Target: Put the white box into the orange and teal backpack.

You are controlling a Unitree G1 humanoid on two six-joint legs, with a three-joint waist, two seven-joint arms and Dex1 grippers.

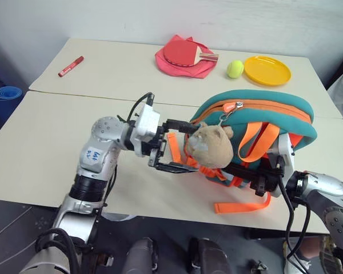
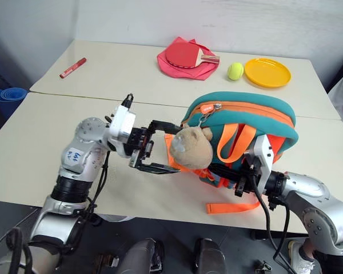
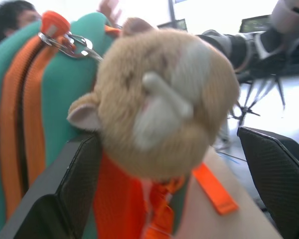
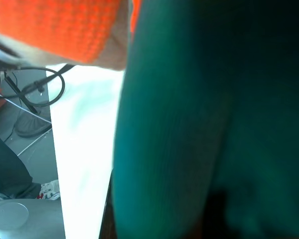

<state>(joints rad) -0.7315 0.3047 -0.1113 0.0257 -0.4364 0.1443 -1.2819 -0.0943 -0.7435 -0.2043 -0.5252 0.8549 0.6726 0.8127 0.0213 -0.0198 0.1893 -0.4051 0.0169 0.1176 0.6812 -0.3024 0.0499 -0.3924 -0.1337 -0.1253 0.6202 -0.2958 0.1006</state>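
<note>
Left eye view: teal-topped orange and teal backpack [image 1: 257,114]; left fingers [image 1: 177,145] apart, right fingers together.

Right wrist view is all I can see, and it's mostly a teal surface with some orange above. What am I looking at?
Observer: That is the orange and teal backpack, standing up on the table. The right gripper is at its lower edge, jaws shut.
Operator: And the other arm?
Observer: The left gripper has its jaws open on either side of a tan plush toy that hangs from the backpack.
Operator: Is the bag open?
Observer: The zip along its top looks closed, with the pull at the toy's end.
</note>
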